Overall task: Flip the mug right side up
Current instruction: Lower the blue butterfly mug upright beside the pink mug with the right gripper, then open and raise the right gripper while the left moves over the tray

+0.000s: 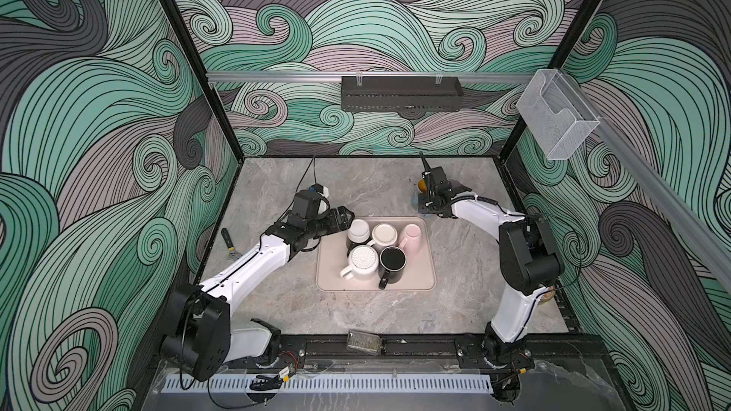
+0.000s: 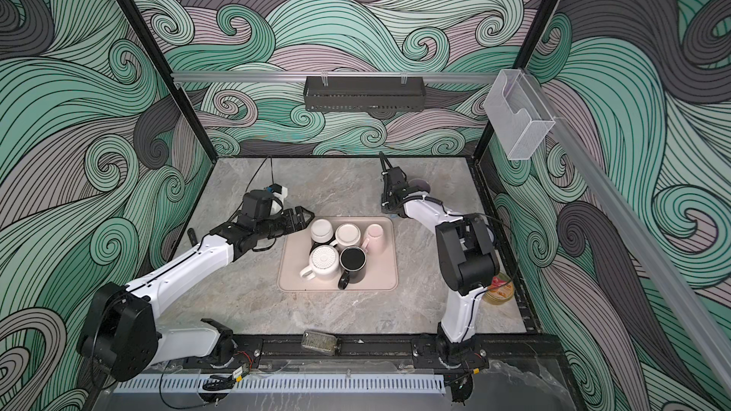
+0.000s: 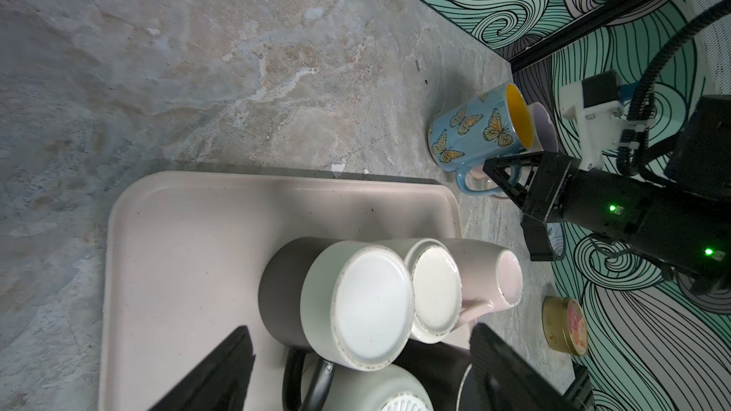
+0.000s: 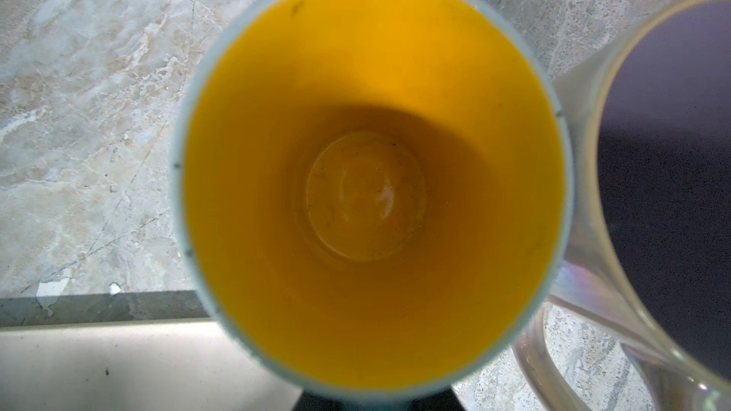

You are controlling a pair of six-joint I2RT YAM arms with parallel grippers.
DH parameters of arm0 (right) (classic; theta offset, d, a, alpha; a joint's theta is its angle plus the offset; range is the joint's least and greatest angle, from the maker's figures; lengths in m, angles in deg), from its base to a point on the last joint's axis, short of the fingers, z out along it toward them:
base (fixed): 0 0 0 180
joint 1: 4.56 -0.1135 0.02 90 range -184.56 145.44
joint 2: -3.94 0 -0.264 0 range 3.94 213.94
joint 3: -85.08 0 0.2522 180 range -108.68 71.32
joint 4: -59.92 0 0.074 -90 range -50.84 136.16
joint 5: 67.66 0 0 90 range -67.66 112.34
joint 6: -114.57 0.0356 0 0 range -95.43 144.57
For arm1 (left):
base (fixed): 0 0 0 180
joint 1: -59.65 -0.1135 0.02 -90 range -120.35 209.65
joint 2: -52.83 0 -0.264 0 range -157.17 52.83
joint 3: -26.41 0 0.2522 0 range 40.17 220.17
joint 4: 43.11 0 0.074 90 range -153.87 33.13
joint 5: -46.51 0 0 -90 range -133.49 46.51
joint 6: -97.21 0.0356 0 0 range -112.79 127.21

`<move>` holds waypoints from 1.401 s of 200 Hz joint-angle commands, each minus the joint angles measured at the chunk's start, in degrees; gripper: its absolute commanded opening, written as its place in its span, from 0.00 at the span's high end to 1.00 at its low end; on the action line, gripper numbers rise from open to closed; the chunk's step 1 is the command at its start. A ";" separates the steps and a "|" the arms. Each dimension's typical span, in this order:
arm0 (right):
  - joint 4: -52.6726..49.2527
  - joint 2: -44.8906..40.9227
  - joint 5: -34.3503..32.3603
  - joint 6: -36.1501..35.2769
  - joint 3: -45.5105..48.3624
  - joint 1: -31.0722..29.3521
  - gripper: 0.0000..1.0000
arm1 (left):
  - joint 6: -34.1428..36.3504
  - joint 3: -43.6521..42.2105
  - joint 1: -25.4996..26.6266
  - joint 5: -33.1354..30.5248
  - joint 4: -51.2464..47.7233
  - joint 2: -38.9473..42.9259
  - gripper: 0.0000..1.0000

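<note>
The butterfly mug [image 3: 466,132] stands upright on the marble table [image 1: 277,290], its yellow mouth facing up, just beyond the far right corner of the beige tray [image 1: 419,274]. The right gripper [image 3: 500,177] reaches down at the mug's blue handle. Its fingers are drawn nearly together, and dark finger parts flank the handle at the edge of the right wrist view, so the hold appears to be a pinch on the handle. That view looks straight down into the mug's [image 4: 372,152] yellow interior. A pearly mug [image 3: 544,128] with a dark purple inside stands beside it; whether the two touch is unclear.

The left gripper [image 1: 344,219] hovers with its fingers spread wide and holds nothing. It sits at the tray's far left corner, just beside a dark mug [image 1: 358,231] standing on its rim with its white base up. A cream mug [image 1: 384,236], a pink mug [image 1: 411,235] and a ribbed white mug [image 1: 364,260] are also upside down on the tray, clustered with a black mug [image 1: 392,260]. A round gold tin [image 2: 500,290] rests near the right arm.
</note>
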 commanded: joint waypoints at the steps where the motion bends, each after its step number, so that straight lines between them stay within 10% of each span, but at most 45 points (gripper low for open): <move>1: 1.81 -2.39 0.00 1.91 0.53 0.39 0.75 | 1.69 0.73 0.65 0.39 0.87 -1.06 0.13; 88: 0.86 -7.40 2.54 2.01 1.66 0.30 0.51 | 4.23 1.17 1.76 -1.44 -4.71 1.20 0.13; 174: -2.66 -17.89 3.08 0.69 2.49 -1.69 0.52 | 7.88 0.19 9.60 -10.38 -26.86 12.65 0.17; 280: -2.24 -18.94 2.88 -0.81 3.16 -1.92 0.53 | 11.70 -2.09 20.59 -15.45 -30.54 14.60 0.17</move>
